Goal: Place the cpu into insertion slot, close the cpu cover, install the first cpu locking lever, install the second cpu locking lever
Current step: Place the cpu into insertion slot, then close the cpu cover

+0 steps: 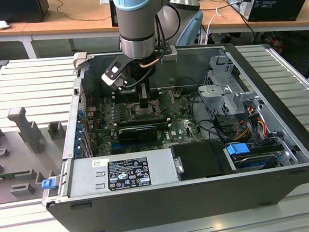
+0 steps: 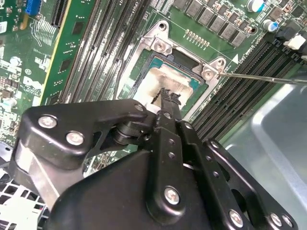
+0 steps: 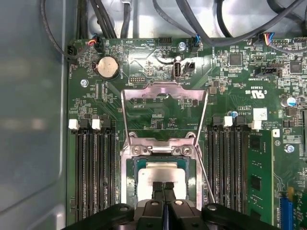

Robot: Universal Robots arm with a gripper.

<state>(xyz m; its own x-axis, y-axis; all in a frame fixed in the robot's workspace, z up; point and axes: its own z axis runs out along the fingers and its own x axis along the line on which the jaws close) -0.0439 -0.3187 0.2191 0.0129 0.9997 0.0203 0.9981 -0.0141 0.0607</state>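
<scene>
My gripper [image 3: 163,186] hangs low over the insertion slot [image 3: 131,178], its two black fingers pressed together with nothing between them. The cpu [image 3: 160,173], a pale square, lies flat in the slot right under the fingertips; in the second wrist view the gripper [image 2: 166,94] covers the cpu's [image 2: 169,76] near edge. The cpu cover [image 3: 164,91] stands swung up from its hinge, with board showing through its window. A thin locking lever [image 2: 259,77] sticks out sideways from the slot, raised and unlatched. In the exterior view the gripper [image 1: 144,103] is down inside the computer case.
Rows of black memory slots [image 3: 93,167] flank the socket on both sides. A long black card [image 1: 138,133] lies just in front of it, then the power supply [image 1: 121,171]. The drive cage [image 1: 229,89] and cables fill the exterior view's right. Case walls [image 1: 79,100] close in around.
</scene>
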